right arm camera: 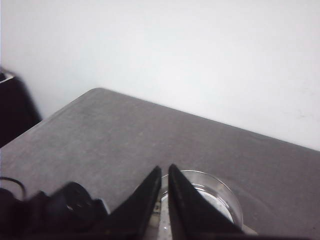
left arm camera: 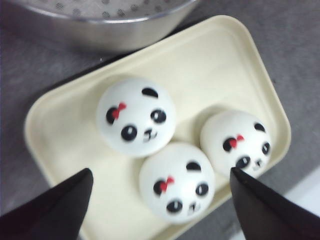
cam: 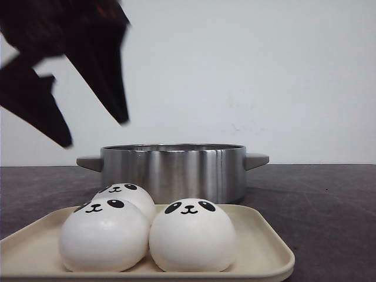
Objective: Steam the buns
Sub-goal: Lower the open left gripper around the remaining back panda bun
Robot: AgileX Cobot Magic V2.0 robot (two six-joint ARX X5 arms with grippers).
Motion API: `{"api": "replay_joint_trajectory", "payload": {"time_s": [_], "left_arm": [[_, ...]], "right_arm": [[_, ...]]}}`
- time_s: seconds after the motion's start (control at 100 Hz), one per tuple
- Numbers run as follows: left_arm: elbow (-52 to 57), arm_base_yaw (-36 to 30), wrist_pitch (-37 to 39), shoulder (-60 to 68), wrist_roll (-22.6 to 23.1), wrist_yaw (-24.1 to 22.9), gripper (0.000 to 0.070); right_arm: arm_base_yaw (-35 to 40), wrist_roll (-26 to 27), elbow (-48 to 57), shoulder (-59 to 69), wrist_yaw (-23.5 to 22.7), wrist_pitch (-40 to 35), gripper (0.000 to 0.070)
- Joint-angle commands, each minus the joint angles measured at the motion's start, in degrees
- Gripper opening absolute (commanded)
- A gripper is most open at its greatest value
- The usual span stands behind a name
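At the far left of the front view we see the black left gripper [cam: 97, 132] raised above the dark grey table [cam: 329, 205], its two pointed fingers spread wide with nothing between them. In its wrist view the same gripper [left arm camera: 162, 207] hangs over a cream rectangular tray with rounded corners [left arm camera: 210, 60], the fingertips [left arm camera: 80, 182] well apart on either side of the nearest bun.

Three smooth white dome-shaped buns with black panda faces [cam: 147, 232] sit close together in the middle of the tray, touching one another; from above, each also shows a small red mark by one eye. We can find only three.

Just behind the tray stands a round stainless-steel pot with grey side handles [cam: 173, 170].

The black right gripper [right arm camera: 165, 192] shows only in its wrist view, fingers nearly closed with a thin gap, holding nothing, above a round shiny metal-rimmed thing [right arm camera: 220, 192] we cannot identify.
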Motion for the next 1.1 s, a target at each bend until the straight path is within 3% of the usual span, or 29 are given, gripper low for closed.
{"api": "replay_joint_trajectory", "payload": {"time_s": [0.0, 0.31, 0.56, 0.7, 0.93, 1.0, 1.09], "left_arm": [[0.66, -0.94, 1.25, 2.58, -0.02, -0.13, 0.0516], [0.66, -0.98, 7.72, 11.39, -4.79, -1.62, 0.0516], [0.66, -0.98, 9.05, 15.80, -7.15, -3.58, 0.0516], [0.66, -0.98, 9.60, 16.72, -7.37, -4.50, 0.0515], [0.66, -0.98, 9.46, 17.53, -7.32, -5.57, 0.0499], [0.66, -0.98, 9.20, 17.62, -7.30, -5.95, 0.0437], [0.66, -0.98, 8.98, 17.62, -7.06, -6.69, 0.0268]], "right_arm": [[1.46, 1.09, 1.16, 0.26, 0.31, 0.52, 0.0016], [3.41, 2.54, 1.16, -0.07, 0.37, 0.39, 0.0016], [5.92, 3.28, 1.16, -1.07, 3.74, -0.20, 0.0016], [7.80, 4.22, 1.16, -1.60, 9.11, -1.75, 0.0016], [9.18, 5.46, 1.16, -1.60, 13.11, -4.42, 0.0016], [9.53, 6.32, 1.16, -1.60, 14.88, -4.98, 0.0016], [9.90, 6.73, 1.16, -1.60, 15.47, -5.22, 0.0016]]}}
